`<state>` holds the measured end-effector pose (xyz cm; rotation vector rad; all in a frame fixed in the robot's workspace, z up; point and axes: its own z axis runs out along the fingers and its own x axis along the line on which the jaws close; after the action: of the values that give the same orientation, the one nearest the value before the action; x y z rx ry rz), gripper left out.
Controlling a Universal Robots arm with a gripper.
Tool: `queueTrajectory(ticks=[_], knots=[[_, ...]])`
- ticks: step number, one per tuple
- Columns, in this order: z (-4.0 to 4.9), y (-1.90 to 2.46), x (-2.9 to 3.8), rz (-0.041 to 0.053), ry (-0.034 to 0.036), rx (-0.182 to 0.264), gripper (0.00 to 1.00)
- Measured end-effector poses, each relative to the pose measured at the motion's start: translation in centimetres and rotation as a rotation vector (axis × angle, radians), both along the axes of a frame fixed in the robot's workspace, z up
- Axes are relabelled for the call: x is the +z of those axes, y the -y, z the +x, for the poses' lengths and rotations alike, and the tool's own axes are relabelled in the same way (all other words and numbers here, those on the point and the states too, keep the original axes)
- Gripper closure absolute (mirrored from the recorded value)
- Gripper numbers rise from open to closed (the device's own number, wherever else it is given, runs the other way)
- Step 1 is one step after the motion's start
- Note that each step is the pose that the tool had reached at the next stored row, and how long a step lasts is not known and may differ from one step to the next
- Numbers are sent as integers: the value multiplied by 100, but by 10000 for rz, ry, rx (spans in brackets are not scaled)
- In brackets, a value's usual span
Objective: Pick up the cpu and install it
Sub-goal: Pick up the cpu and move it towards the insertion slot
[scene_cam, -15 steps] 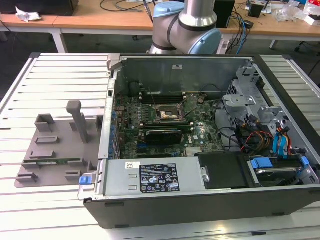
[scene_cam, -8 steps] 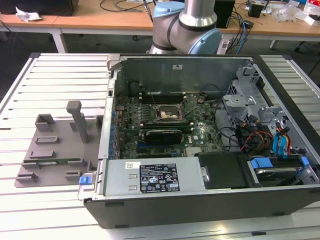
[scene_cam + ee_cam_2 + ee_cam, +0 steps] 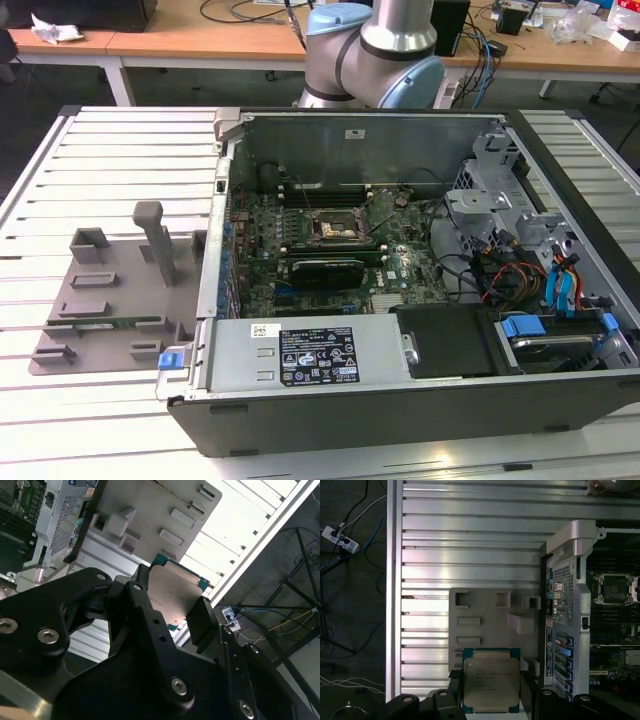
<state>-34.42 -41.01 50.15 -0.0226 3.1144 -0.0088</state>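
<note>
- Showing, in both wrist views, the black gripper [image 3: 491,696] [image 3: 172,607] pinching the cpu [image 3: 491,680] [image 3: 175,592]; jaws pressing in on two opposite edges of the chip, one of the fingers [image 3: 528,692] against each side
- Turning the pale silver-grey metal top toward the first wrist view; presenting a tan face with a green rim in the second wrist view
- Holding the chip clear of the slatted metal table [image 3: 110,150], with the grey moulded holder [image 3: 110,300] lying behind it in the first wrist view
- Lying open on that table in the exterior view, a dark computer case [image 3: 400,410]; sitting just beside it, on the exterior view's left, the holder
- Sitting inside the case, well apart from the chip, the metal-framed socket [image 3: 335,225]; lying near it, a long black card [image 3: 325,270]
- Rising behind the case, the silver and blue arm [image 3: 375,50]
</note>
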Motion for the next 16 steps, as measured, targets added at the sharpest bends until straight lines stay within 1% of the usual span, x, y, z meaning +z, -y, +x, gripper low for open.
queueTrajectory(ticks=[1, 3, 5, 7, 8, 10, 12, 16], knots=[[41, -4, -18, -3, -16, -1, 45], [164, -23, -75, -10, -68, -2, 45], [247, -38, -118, -15, -98, -1, 45], [403, -73, -228, -16, -149, -2, 45], [450, -84, -276, -16, -161, -1, 45], [488, -93, -317, -16, -169, -1, 45], [572, -114, -405, -16, -183, -1, 45], [680, -139, -523, -15, -201, -1, 45]])
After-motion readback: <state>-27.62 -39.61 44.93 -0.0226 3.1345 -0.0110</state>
